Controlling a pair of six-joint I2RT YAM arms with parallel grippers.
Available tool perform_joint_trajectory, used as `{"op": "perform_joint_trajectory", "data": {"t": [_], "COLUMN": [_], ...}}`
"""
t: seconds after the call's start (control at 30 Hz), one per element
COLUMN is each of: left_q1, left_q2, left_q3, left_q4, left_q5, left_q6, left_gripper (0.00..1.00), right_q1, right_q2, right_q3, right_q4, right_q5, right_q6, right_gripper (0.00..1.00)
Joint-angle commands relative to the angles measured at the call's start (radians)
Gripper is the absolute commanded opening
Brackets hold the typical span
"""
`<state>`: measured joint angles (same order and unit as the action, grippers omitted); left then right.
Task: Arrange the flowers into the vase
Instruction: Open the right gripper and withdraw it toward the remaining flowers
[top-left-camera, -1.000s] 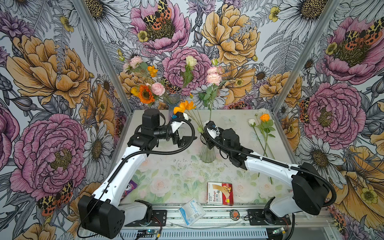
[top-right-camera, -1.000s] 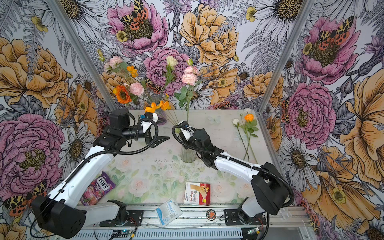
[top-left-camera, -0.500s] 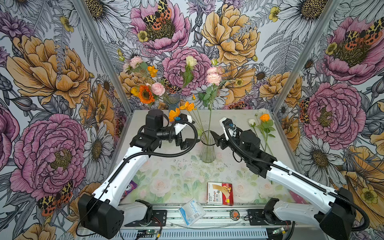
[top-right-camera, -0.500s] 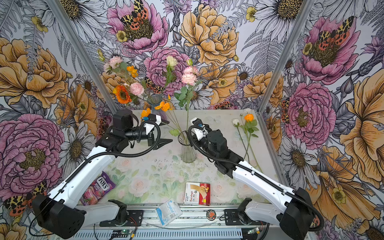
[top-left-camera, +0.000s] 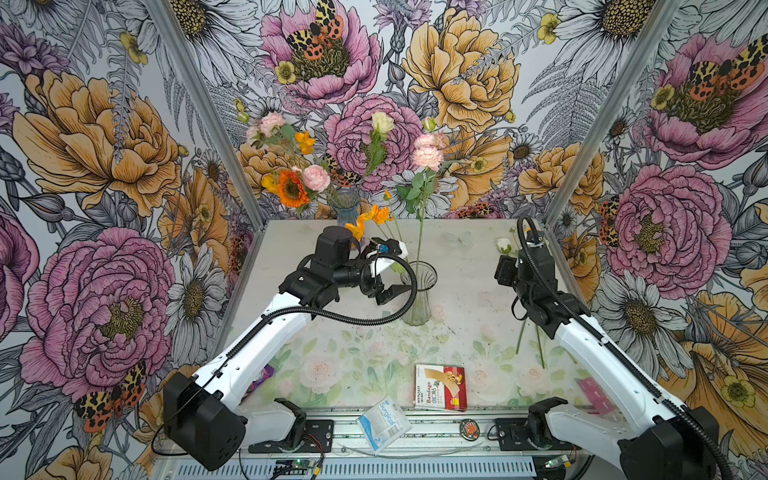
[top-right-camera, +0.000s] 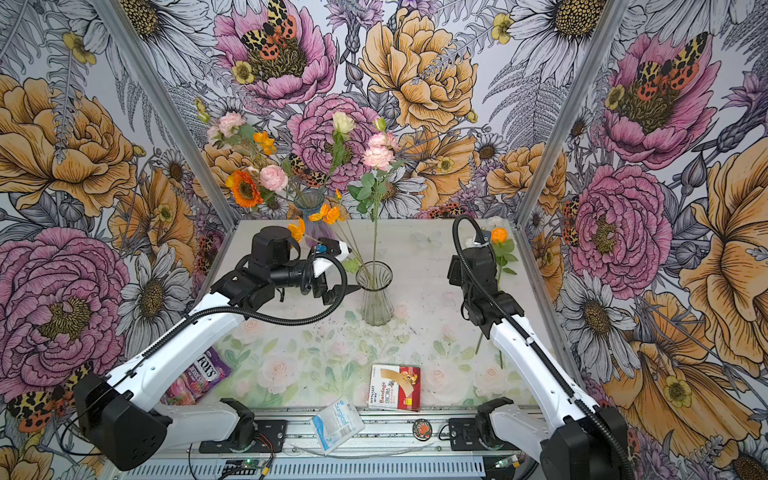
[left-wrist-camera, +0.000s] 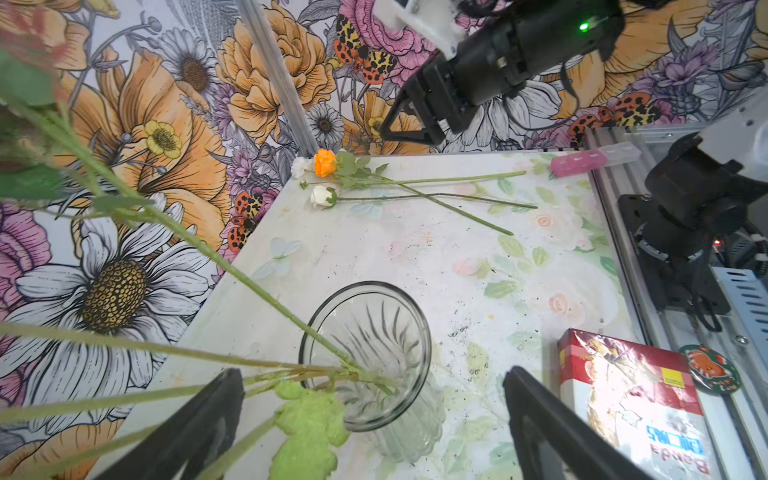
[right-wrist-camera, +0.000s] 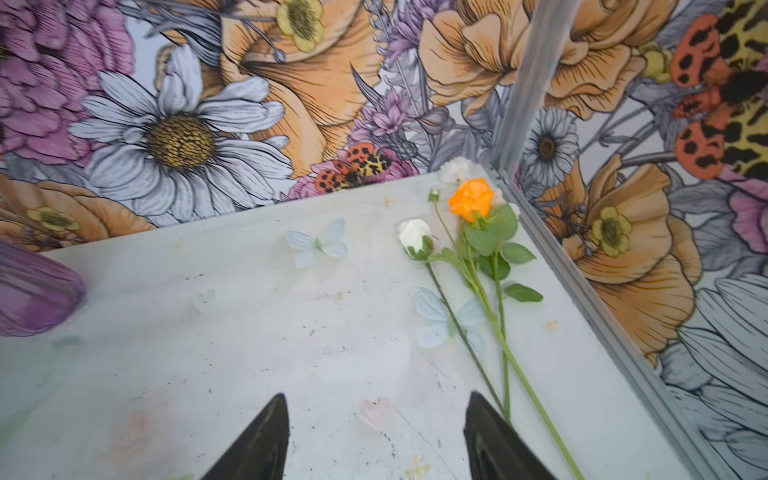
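Three loose flowers (right-wrist-camera: 486, 237): an orange rose (right-wrist-camera: 471, 198), a white rose (right-wrist-camera: 414, 235) and a third white bloom lie flat at the far right of the table (top-left-camera: 457, 266), close to the right wall.
Long axis: the stems run far to near with the heads at the far end, almost side by side and partly crossing.
Right gripper (right-wrist-camera: 377, 395): hovers well above the stems with fingers spread and empty. The stems lie below and beside one fingertip, on the right-wall side, not between the fingers.
Left gripper (left-wrist-camera: 372, 372): fingers wide apart and empty, just left of the clear glass vase (top-left-camera: 417, 309).
Clear glass vase: upright at mid-table, holding a pink flower (top-left-camera: 428, 156) and orange poppies (top-left-camera: 376, 214).
Nearer arm: the right.
Likely need: a shift rightward and a long way down to the stems, then closing across a stem.
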<state>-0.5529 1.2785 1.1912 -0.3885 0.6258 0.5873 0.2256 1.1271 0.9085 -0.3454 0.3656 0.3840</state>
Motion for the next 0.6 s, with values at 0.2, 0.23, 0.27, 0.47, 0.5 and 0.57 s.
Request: {"op": "perform_joint_trajectory", "data": {"t": [0.2,0.23,0.27,0.47,0.5,0.57], "left_q1": [-0.058,-0.045,-0.038,0.036,0.049,0.060], "left_q2": [0.023,0.015,0.007,-0.028,-0.036,-0.059], "left_q3": [0.006,0.004,-0.001,-0.018,-0.028,-0.048], "left_q4": [-0.018,-0.013,-0.007,0.003,0.002,-0.009], "left_q5": [-0.142,-0.166,-0.200,-0.217,-0.202,-0.201], "left_q6": [0.044,0.043,0.046,-0.057,-0.086,-0.127], "left_gripper": [0.99,0.99,0.99,0.99,0.99,0.99], "right_q1": [-0.295,-0.313,-0.324,-0.340,-0.344,-0.354], "right_q2": [0.223,0.247,0.265,0.299,0.303,0.312], "right_q3": [-0.027,-0.021,-0.015,-0.004,-0.004,-0.002], "right_q4": [-0.081,-0.081,-0.081,-0.080,-0.079,-0.079], "right_q5": [-0.208,-0.224,-0.245,-0.296,-0.290,-0.285], "right_q6": [0.034,0.031,0.030,0.013,0.007,-0.002], "right_gripper": [0.53,0.53,0.52,0.52,0.52,0.52]}}
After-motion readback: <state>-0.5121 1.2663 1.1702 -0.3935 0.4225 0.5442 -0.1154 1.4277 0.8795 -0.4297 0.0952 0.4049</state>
